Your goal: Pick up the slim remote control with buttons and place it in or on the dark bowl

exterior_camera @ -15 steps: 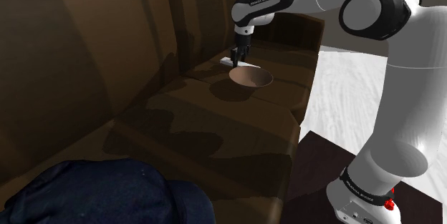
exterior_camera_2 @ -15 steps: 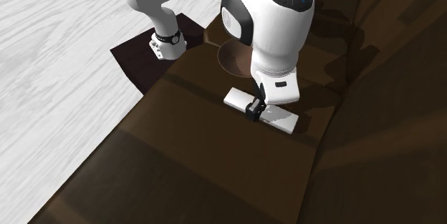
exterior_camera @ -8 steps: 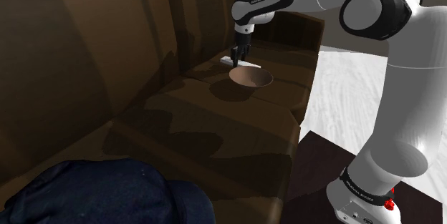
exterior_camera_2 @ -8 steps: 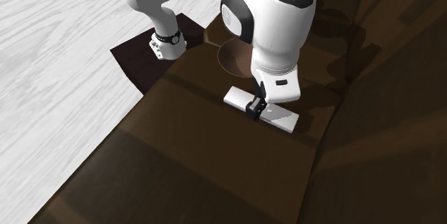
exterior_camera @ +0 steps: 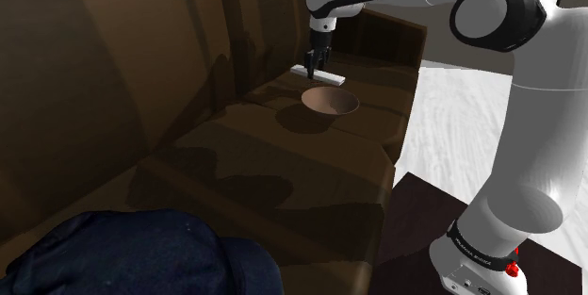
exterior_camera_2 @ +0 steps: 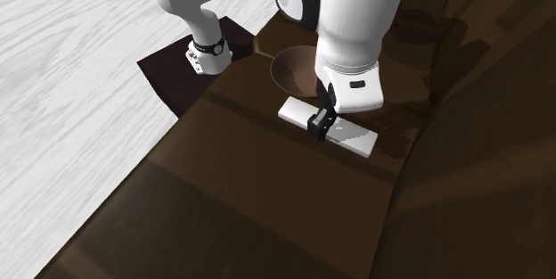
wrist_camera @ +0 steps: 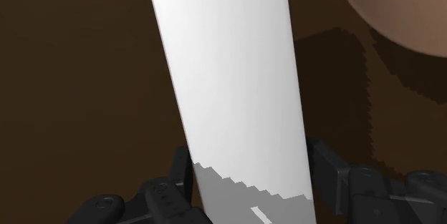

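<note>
The slim remote [exterior_camera: 332, 78] is drawn plain white, with no buttons to make out. It hangs level just above the brown sofa seat [exterior_camera: 283, 161], with my black gripper [exterior_camera: 317, 66] shut on its middle. In the second exterior view the gripper [exterior_camera_2: 319, 126] clasps the remote [exterior_camera_2: 353, 141] across its width, beside the bowl [exterior_camera_2: 287, 69]. The round brown bowl [exterior_camera: 330, 103] sits on the seat just in front of the gripper in the shoulder view. In the wrist view the remote [wrist_camera: 229, 79] runs between both fingers [wrist_camera: 175, 181], and the bowl's rim [wrist_camera: 401, 8] curves off to one side.
The sofa's backrest [exterior_camera: 113, 67] rises along the shoulder view's left, and an armrest [exterior_camera: 391, 39] stands behind the bowl. A dark blue cap [exterior_camera: 132, 255] lies at the seat's near end. White wood-grain floor [exterior_camera_2: 71, 90] and the dark stand [exterior_camera_2: 178, 72] lie beyond the seat's edge.
The gripper has risen with the remote in it, lifting the remote off the seat. The bowl has not moved.
</note>
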Controlling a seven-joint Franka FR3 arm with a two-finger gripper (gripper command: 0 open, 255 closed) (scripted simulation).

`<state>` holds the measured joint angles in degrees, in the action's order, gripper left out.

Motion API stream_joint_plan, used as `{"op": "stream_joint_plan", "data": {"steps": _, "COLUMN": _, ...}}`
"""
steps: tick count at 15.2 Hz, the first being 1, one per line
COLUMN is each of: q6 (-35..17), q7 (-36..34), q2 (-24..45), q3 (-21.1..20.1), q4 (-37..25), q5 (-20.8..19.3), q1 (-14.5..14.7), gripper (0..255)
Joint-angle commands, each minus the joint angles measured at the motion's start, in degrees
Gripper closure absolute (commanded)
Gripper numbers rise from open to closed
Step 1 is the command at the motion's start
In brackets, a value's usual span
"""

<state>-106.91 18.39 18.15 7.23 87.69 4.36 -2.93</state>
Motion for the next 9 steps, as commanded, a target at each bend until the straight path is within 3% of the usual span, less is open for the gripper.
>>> {"op": "stream_joint_plan", "data": {"steps": 1, "q6": 1.62, "q7": -0.03, "q2": -0.06, "q3": 0.04, "q4": -1.57, "q5": -0.04, "q1": -0.06, "gripper": 255}}
{"op": "stream_joint_plan", "data": {"steps": 9, "q6": 7.86, "q7": -0.28, "q2": 0.11, "q3": 0.10, "q4": -7.99, "q5": -0.09, "q1": -0.23, "gripper": 255}}
